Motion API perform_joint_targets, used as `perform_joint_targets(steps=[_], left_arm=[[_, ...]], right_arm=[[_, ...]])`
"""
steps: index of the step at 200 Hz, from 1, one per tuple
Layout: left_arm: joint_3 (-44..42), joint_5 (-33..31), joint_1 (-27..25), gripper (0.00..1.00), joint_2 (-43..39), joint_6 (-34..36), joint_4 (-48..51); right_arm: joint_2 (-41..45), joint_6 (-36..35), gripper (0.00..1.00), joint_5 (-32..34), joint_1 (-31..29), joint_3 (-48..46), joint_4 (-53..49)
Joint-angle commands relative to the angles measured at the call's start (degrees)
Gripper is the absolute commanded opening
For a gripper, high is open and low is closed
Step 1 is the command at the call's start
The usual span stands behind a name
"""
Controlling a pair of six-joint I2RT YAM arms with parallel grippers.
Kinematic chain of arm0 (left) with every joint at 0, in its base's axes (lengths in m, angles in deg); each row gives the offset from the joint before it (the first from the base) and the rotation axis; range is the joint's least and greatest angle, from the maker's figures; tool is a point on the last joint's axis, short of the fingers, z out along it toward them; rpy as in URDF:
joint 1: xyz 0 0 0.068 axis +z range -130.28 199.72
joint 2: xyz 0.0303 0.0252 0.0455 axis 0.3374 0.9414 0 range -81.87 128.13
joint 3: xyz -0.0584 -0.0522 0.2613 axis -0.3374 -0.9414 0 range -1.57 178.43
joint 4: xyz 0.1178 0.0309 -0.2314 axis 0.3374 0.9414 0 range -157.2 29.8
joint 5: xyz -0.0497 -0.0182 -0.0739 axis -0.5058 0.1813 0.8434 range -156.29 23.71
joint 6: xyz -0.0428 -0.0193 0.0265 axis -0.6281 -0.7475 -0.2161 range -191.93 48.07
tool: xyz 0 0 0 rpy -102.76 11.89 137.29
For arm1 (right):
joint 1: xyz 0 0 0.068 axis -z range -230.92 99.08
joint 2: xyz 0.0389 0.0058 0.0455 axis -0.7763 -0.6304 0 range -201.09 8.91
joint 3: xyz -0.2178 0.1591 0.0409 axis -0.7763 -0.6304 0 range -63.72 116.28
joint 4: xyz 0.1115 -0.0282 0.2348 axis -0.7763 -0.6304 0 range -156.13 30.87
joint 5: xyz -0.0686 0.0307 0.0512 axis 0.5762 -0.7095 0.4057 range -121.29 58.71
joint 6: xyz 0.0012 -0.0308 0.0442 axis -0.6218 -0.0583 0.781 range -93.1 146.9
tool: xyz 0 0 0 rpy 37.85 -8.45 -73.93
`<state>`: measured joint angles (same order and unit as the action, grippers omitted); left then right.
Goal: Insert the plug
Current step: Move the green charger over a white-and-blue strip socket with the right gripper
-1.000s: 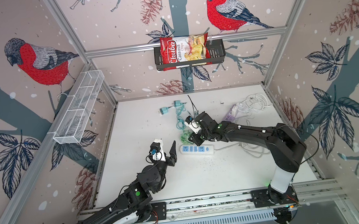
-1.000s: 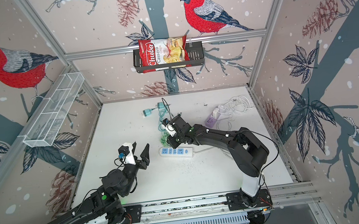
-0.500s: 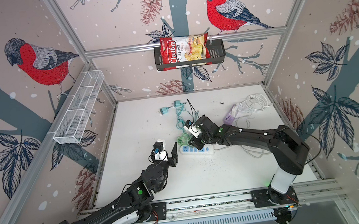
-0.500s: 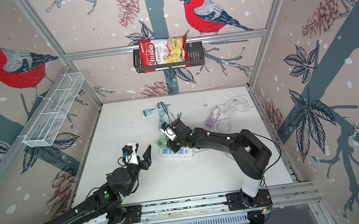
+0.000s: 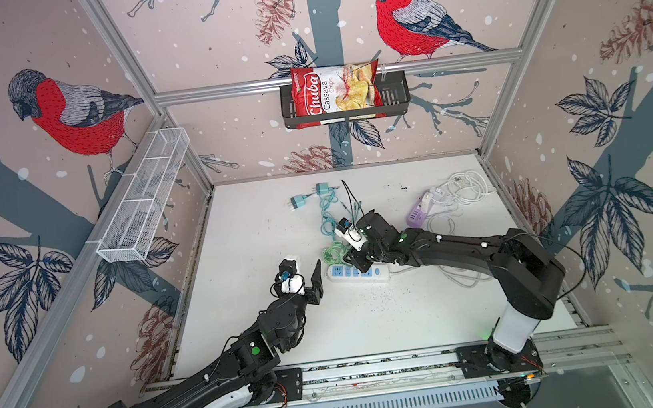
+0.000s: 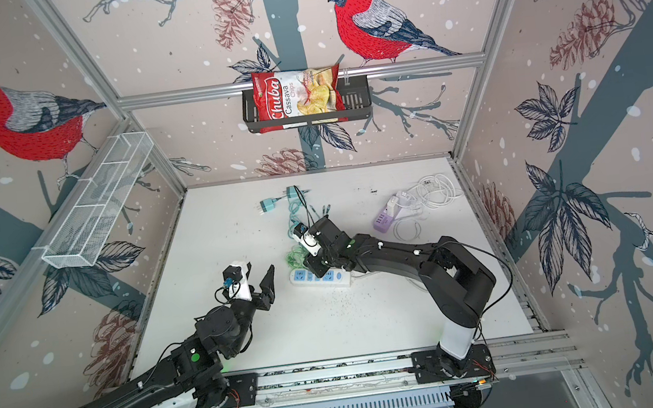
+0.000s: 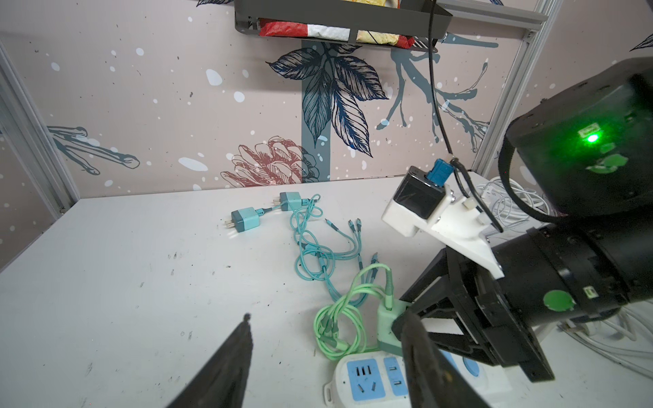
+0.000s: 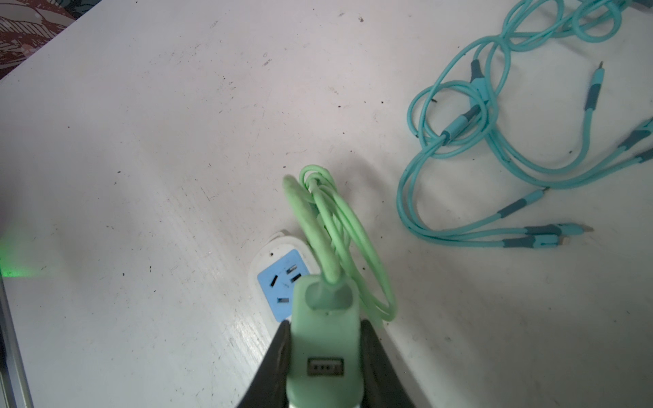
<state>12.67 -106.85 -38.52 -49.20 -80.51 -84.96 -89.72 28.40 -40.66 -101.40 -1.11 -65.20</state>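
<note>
The plug is a pale green charger block (image 8: 325, 339) with a looped green cable (image 8: 335, 229). My right gripper (image 8: 325, 353) is shut on its sides, fingers (image 8: 279, 356) flat against it. It stands over the white power strip (image 8: 275, 282), just past the blue three-hole socket; the prongs are hidden. In both top views the right gripper (image 5: 358, 262) (image 6: 315, 267) hangs over the strip (image 5: 379, 276) (image 6: 340, 281). My left gripper (image 5: 304, 283) (image 7: 325, 318) is open and empty, just left of the strip's end (image 7: 367, 381), with the plug (image 7: 387, 319) beyond it.
Two teal chargers (image 5: 299, 202) with tangled teal cables (image 8: 494, 141) lie behind the strip. A purple adapter (image 5: 418, 213) and white cables (image 5: 465, 189) sit at the back right. A wire basket (image 5: 144, 200) hangs on the left wall, a chips shelf (image 5: 346, 94) on the back wall.
My right gripper has barely moved, still holding the green plug above the power strip. My left gripper has hardly moved, still open.
</note>
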Motion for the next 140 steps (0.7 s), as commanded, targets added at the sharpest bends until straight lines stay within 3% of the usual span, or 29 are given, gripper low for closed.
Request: perform_joint_targets(steps=[1,95,140], left_arm=[[-0.28,-0.68,-0.03,0.66,0.1,-0.3,-1.63],[-1.73,-2.12,0.05,0.66,-2.99,-1.59,1.18],[-2.41,-2.68,0.05,0.66,-4.97,-2.66,2.53]], right_arm=[[-0.16,0.24,0.01,0.23,0.07,0.4,2.73],[-3.23,-4.41,0.01,-4.47,-0.98,2.99,7.45],[-5.43,-7.71,0.01,-3.68,-1.9,3.32,8.77]])
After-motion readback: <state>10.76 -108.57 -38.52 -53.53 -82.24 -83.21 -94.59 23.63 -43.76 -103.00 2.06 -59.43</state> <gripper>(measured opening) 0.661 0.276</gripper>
